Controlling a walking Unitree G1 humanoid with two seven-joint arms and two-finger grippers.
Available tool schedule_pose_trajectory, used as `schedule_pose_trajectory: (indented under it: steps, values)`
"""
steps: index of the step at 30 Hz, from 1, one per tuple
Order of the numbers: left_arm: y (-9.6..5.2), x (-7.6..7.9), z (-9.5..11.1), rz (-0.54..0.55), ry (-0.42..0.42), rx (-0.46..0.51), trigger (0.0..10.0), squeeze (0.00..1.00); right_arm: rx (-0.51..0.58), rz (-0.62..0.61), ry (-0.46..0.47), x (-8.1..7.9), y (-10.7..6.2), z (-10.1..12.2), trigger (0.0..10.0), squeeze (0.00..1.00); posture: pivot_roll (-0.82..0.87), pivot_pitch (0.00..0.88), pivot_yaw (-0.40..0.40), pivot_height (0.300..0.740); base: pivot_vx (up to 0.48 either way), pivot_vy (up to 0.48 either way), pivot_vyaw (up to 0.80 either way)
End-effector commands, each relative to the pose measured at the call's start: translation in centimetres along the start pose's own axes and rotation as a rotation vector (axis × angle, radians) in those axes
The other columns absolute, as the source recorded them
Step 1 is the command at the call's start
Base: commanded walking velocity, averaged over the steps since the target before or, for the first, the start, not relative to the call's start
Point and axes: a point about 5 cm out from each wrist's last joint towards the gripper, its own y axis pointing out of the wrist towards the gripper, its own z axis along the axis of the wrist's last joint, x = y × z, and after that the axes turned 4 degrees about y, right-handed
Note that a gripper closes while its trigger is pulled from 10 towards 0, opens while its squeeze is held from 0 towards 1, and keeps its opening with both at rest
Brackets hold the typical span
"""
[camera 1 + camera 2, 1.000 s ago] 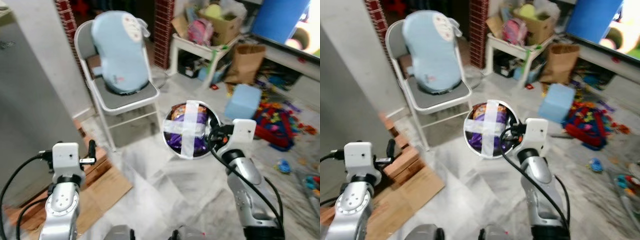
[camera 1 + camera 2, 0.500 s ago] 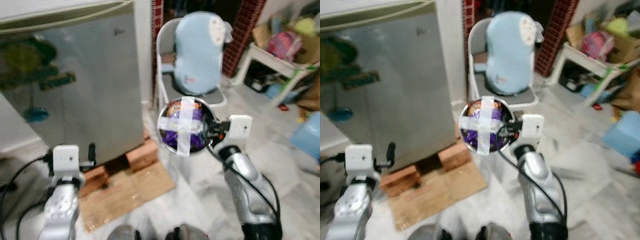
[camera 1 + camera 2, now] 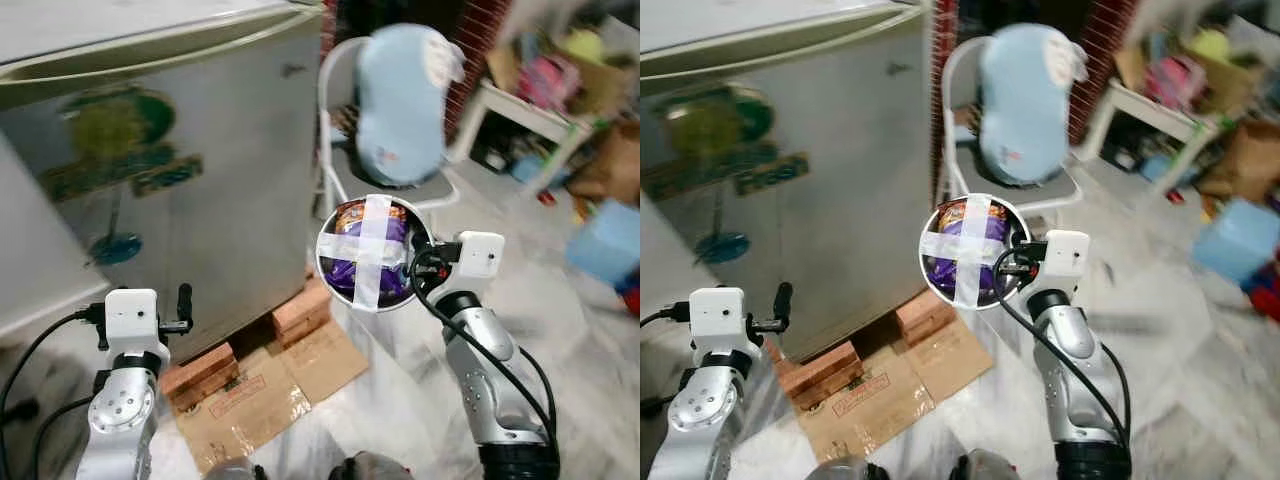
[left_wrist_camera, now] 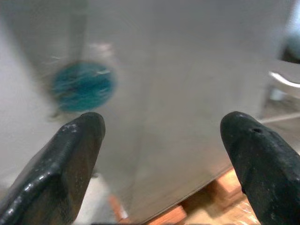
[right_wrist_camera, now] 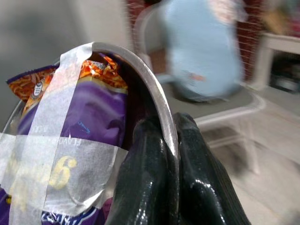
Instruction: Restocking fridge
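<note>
You have one grey metal fridge [image 3: 190, 170] ahead, door closed, carrying three stickers: one round green-yellow [image 3: 118, 122], one rectangular dark strip [image 3: 165, 172], one round blue [image 3: 115, 248]. See several reddish bricks [image 3: 300, 305] under its base, and one flattened brown cardboard sheet [image 3: 265, 390] on the floor. One white folding metal chair [image 3: 335, 130] holds one pale blue padded seat [image 3: 402, 105]. You carry one round metal bowl [image 3: 970, 250], crossed by two white tape strips [image 3: 365, 250], holding one purple-orange snack packet [image 5: 89, 117]. One blue box [image 3: 605, 240] sits on the right. The toys behind it are too blurred to count.
</note>
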Motion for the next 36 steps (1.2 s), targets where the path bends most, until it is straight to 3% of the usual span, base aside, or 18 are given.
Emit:
schedule_pose_trajectory:
  steps: [1,7,14,21,25,29,30,31,36]
  values:
    - [-0.1,0.0,0.2,-0.005,0.006,0.011,10.0,0.00,0.031,-0.006,0.003,0.1,0.2,0.8,10.0,0.00,-0.01,0.056,-0.047,0.740,0.000,0.480,0.00]
    - [-0.1,-0.3,0.3,0.021,0.013,0.018,10.0,0.00,0.033,-0.006,-0.001,0.0,0.3,0.8,10.0,0.00,-0.01,0.055,-0.047,0.740,0.000,0.480,0.00]
    - [-0.6,-1.1,0.1,0.108,0.064,0.008,10.0,0.00,0.033,-0.007,-0.002,0.2,0.2,0.8,10.0,0.00,0.00,0.056,-0.046,0.740,0.000,0.000,0.00]
    - [-0.2,-2.5,-0.2,0.191,0.065,-0.015,10.0,0.00,0.030,-0.001,-0.004,0.1,0.3,0.7,10.0,0.00,0.00,0.058,-0.052,0.740,0.000,0.000,0.00]
    - [1.2,-3.3,0.0,0.189,0.043,-0.013,10.0,0.00,0.029,0.002,-0.007,0.1,0.3,0.8,10.0,0.00,0.00,0.065,-0.056,0.740,0.000,0.000,0.00]
    - [3.9,-4.2,1.0,0.180,0.030,0.010,10.0,0.00,0.026,0.008,-0.012,0.0,0.3,0.8,10.0,0.00,-0.01,0.069,-0.060,0.740,0.000,0.000,0.00]
    - [5.3,-4.6,1.6,0.180,0.027,0.025,10.0,0.00,0.025,0.014,-0.023,-0.1,0.2,1.0,10.0,0.00,-0.03,0.077,-0.064,0.740,0.000,0.000,0.00]
    - [5.3,-4.6,1.6,0.180,0.027,0.025,10.0,0.00,0.025,0.014,-0.023,-0.1,0.2,1.0,10.0,0.00,-0.03,0.077,-0.064,0.740,0.000,0.000,0.00]
    - [8.0,-3.9,2.8,0.120,-0.007,0.039,10.0,0.00,0.035,0.007,-0.058,0.5,-0.3,1.6,10.0,0.00,-0.06,0.075,-0.067,0.740,0.000,0.000,0.00]
